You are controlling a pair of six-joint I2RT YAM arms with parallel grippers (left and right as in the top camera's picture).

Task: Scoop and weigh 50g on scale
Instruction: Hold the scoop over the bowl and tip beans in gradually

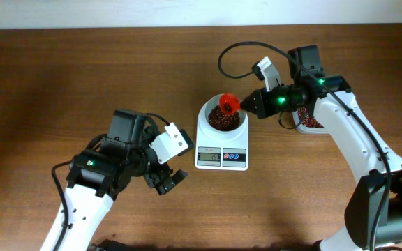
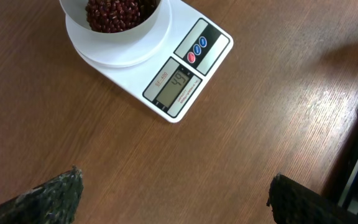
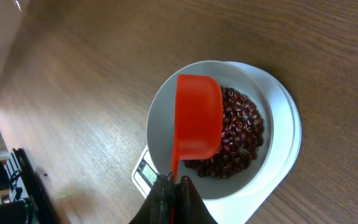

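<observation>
Beans (image 3: 241,134) lie heaped in the bowl (image 3: 160,118) of the scale (image 1: 221,139), just under the tilted scoop (image 3: 197,115), whose handle the right gripper (image 3: 174,190) clamps. Left gripper (image 1: 167,180) hangs spread, empty. Pouring seems the step. The display (image 2: 176,87) looks barely short, so next calls for a gentle top-up.

Pretty plain setup here: a brown wood-grain table (image 1: 61,84) fills almost the whole overhead view, grain running sideways. Past its far edge there's a pale strip (image 1: 187,12), wall or floor, can't tell which. Light is even, soft sheen on the wood, shadows faint.
</observation>
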